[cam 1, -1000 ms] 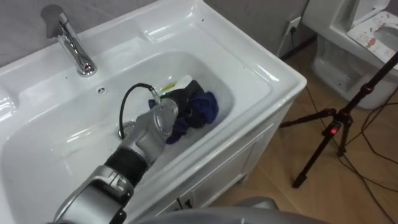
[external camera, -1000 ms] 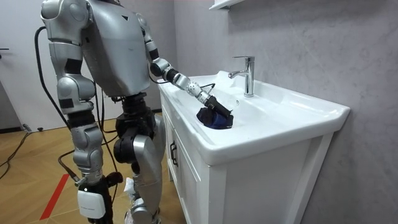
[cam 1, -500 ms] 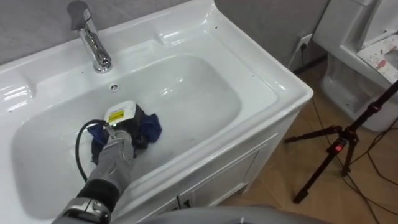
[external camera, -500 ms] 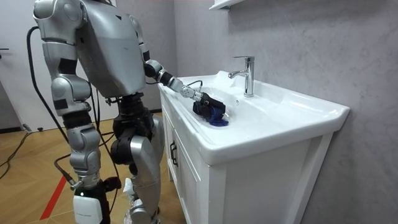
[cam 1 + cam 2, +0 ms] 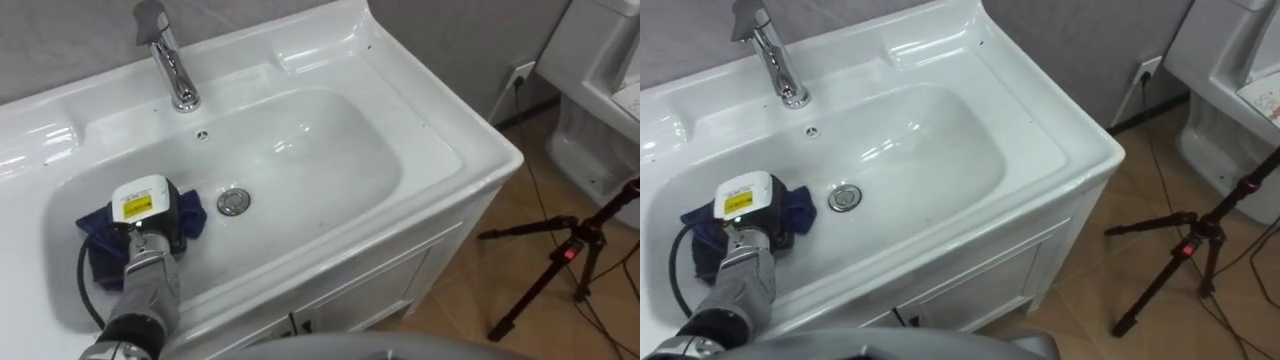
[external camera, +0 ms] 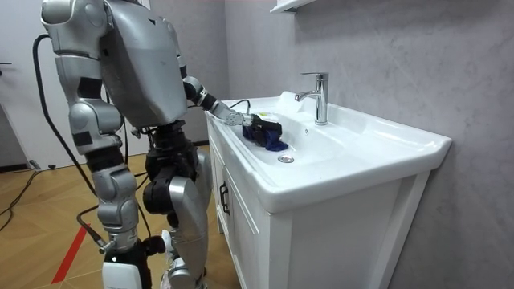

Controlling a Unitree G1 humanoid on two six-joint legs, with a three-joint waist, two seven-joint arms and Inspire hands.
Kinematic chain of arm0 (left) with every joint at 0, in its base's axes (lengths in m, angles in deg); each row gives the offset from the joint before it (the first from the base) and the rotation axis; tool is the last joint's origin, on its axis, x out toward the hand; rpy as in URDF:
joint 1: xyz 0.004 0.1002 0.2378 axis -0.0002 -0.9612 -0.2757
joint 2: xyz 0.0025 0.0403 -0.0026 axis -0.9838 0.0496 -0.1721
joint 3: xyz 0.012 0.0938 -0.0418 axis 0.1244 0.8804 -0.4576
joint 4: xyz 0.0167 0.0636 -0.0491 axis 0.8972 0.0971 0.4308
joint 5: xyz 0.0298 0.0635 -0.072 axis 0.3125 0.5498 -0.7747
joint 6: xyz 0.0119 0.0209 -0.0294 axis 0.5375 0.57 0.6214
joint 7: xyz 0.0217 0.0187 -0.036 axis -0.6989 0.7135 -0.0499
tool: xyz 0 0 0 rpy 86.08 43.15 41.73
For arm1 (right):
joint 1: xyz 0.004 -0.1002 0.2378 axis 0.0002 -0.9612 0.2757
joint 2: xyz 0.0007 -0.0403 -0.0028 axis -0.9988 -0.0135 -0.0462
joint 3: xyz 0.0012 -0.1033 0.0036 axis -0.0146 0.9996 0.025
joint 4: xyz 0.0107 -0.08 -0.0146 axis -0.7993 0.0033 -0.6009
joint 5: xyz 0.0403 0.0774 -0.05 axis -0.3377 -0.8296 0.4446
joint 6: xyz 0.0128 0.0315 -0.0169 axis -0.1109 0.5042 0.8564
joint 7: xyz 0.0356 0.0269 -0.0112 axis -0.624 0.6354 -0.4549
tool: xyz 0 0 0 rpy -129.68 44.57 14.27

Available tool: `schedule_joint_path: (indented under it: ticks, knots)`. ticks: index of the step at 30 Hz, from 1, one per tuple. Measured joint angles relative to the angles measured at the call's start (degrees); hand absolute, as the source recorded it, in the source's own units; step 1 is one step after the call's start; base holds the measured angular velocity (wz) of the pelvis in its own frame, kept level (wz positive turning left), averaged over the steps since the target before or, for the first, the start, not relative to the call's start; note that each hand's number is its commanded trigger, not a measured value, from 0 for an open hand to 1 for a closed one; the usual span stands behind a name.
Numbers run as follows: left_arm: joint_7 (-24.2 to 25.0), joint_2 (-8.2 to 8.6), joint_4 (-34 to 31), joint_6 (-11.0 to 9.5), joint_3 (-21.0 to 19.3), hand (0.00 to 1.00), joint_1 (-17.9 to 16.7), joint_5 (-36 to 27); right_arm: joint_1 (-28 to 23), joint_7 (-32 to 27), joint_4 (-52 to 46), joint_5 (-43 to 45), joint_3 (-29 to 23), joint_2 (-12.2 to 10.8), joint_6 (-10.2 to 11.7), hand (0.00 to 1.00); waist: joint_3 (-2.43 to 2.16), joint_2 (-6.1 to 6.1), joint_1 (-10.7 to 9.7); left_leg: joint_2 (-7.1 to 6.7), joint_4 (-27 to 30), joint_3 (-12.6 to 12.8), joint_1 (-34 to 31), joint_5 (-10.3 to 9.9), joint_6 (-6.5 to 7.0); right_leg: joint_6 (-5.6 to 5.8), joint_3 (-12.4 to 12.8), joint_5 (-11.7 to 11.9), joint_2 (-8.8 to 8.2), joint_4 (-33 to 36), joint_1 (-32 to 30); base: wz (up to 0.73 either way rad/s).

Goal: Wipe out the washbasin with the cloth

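Observation:
A white basin [image 5: 440,150] on a white cabinet lies before me, with a chrome tap [image 5: 170,60] at its back and a round drain [image 5: 233,201] in its bottom. A dark blue cloth [image 5: 95,235] is bunched at the bowl's left end. My left hand [image 5: 150,222] rests on it, coming in from the lower left with fingers curled into the cloth. In the room view I stand at the cabinet's front, and the left hand [image 6: 259,124] reaches over the rim with the cloth [image 6: 275,144] under it. My right hand [image 6: 115,183] hangs by my side.
A black tripod [image 5: 570,250] stands on the wooden floor to the right of the cabinet. A white fixture [image 5: 600,120] sits beyond it, near a wall socket [image 5: 519,74]. A grey wall runs behind the tap.
My left hand has swept the cloth from the bowl's middle-right to its left end, uncovering the drain. The eye view has shifted too.

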Motion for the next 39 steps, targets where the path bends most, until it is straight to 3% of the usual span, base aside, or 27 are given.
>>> schedule_joint_path:
  ticks: [2,7,10,15,23,28,30,33,39]
  knots:
    - [-0.14,-0.54,-0.11,0.0,0.01,1.0,-0.27,0.91,-0.13,0.07,-0.12,0.02,-0.56,0.39,-0.55,0.0,-0.43,0.54,0.26,-0.01,0.12,-0.51,-0.71,0.01,0.01,-0.01,-0.57,0.0,-0.14,-0.07,-0.4,0.11]
    - [-0.05,-2.46,-0.05,0.46,-0.56,1.0,-1.05,3.16,0.16,-0.43,-0.85,0.23,-2.27,1.14,-0.61,0.0,-0.84,1.77,0.45,0.0,0.66,-0.89,-1.06,0.06,-0.01,-0.19,-1.09,-0.13,-0.25,-0.15,-0.49,0.05]
    - [-0.08,-2.47,0.27,0.48,-2.49,1.0,-1.24,3.17,0.53,-0.47,-0.85,0.31,-2.8,1.2,-0.54,0.0,-0.7,2.17,0.5,-0.03,0.99,-1.41,-0.96,0.32,-0.1,-0.32,-1.34,-0.28,-0.37,-0.08,-0.22,0.02]
    - [-1.43,-2.44,0.27,0.48,-2.49,1.0,-2.04,2.28,1.33,-1.01,-0.41,-0.05,-2.66,1.56,-0.49,0.0,-0.7,2.02,0.85,0.02,0.91,-1.55,-0.72,0.6,-0.37,-0.56,-1.34,-0.85,-0.25,0.19,-0.28,0.0]
    - [-3.72,-2.23,-0.75,-1.62,-2.84,1.0,-0.96,-0.98,2.43,-1.33,-0.37,-4.05,-2.74,1.57,3.8,0.0,-0.54,1.88,1.87,-0.12,0.97,-2.3,-2.28,0.71,-0.27,-0.46,-2.3,-0.83,-0.68,-0.06,-1.32,0.07]
    - [-2.79,-2.22,-1.25,-2.76,-3.26,1.0,1.22,-4.96,2.84,-0.9,-0.78,-9.4,-1.14,1.55,6.72,0.0,-0.2,2.09,1.94,-0.15,1.13,-4.55,-4.13,0.76,-0.27,-0.52,-4.06,-0.67,-1.03,-0.18,-2.16,0.16]
    - [-1.5,-2.25,-3.7,-2.72,-3.35,1.0,1.2,-6.33,2.77,-0.89,-0.69,-10.76,-0.89,1.5,7.7,0.0,-0.13,2.54,2.1,-0.15,1.2,-4.76,-4.83,0.8,-0.28,-0.53,-4.38,-0.68,-1.07,-0.28,-2.69,0.12]
    - [-0.38,-2.3,-8.17,-2.6,-4.91,1.0,1.18,-7.6,2.8,-0.89,-0.7,-13.72,-0.89,1.34,7.99,0.0,0.55,2.9,2.81,-0.15,1.51,-5.09,-6.15,0.87,-0.26,-0.54,-4.62,-0.67,-1.14,-0.36,-3.63,0.05]
    - [0.02,-3.25,-17.4,-2.13,-5.62,1.0,1.67,-10.2,2.82,-0.89,-0.66,-14.39,0.12,1.23,9.59,0.0,0.51,3.01,2.98,-0.16,1.69,-6.76,-7.44,0.87,-0.26,-0.61,-5.96,-0.62,-1.43,-0.91,-3.95,0.12]
